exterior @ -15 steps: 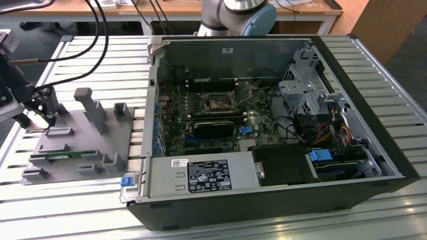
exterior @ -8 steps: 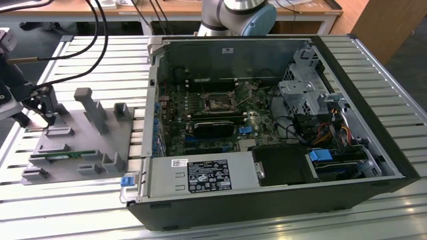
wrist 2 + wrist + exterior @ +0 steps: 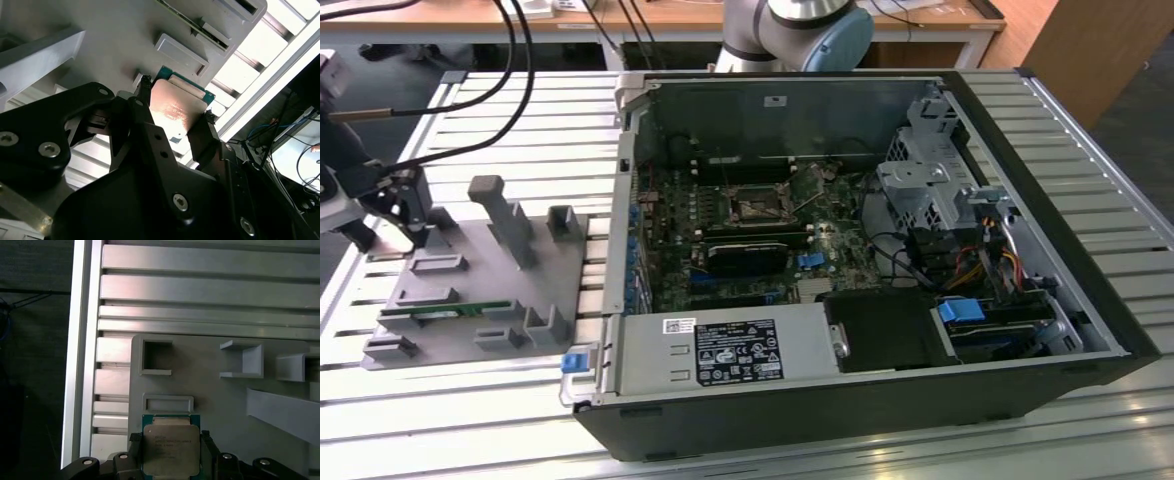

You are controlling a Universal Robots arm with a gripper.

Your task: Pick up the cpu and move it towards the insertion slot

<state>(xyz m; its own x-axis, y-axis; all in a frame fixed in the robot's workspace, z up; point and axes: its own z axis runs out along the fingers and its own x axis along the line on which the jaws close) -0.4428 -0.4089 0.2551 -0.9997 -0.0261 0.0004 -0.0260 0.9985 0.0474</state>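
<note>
Fingers of the gripper stood at the exterior view's left edge, above the grey tray on the slatted table. In both wrist views they were clenched on the cpu, one black finger against each of two opposite edges. The chip lay flat between them with its silver top bare. That edge hold probably spared the underside and held the chip level for seating. Whether it was clear of the tray could not be told. The tray's pockets seemed meant to fix each part at a known spot, and a green memory stick lay in one. Further right, well apart from the gripper, the open computer case lay on its side, so the insertion slot faced upward near the frame's middle.
</note>
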